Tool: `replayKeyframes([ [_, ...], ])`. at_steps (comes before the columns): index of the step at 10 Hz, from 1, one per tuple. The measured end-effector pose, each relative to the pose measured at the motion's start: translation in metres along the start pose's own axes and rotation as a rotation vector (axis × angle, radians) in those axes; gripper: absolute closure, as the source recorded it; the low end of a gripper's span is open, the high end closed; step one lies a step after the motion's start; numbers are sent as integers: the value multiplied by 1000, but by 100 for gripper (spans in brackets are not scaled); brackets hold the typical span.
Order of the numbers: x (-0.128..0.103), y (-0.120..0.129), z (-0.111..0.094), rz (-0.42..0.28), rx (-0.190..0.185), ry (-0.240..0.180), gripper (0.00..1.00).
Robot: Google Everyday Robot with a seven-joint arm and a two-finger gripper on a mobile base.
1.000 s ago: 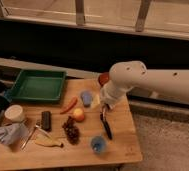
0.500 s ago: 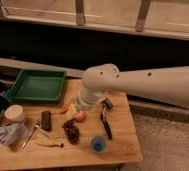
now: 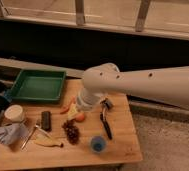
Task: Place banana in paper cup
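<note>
We list one of each:
- counter (image 3: 120,144)
- white arm (image 3: 148,85)
- green tray (image 3: 38,86), rear left corner
- claw (image 3: 84,106), over the middle by the carrot (image 3: 66,108) and apple (image 3: 80,117); apart or together, we cannot tell
- paper cup (image 3: 14,112), left edge
- banana (image 3: 48,143), near the front edge, apart from that cup
- blue cup (image 3: 98,144)

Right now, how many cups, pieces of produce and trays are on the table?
Cups: 2 (paper cup, blue cup)
Produce: 4 (banana, carrot, apple, grapes)
Trays: 1 (green tray)
Total: 7
The gripper hangs by the apple.
</note>
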Motion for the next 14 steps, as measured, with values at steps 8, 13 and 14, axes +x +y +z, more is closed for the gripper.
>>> replayKeyframes([
  [8, -52, 89, 106, -189, -115, 113, 34],
  [13, -51, 113, 118, -237, -154, 108, 34],
  [14, -50, 114, 118, -237, -155, 107, 34],
])
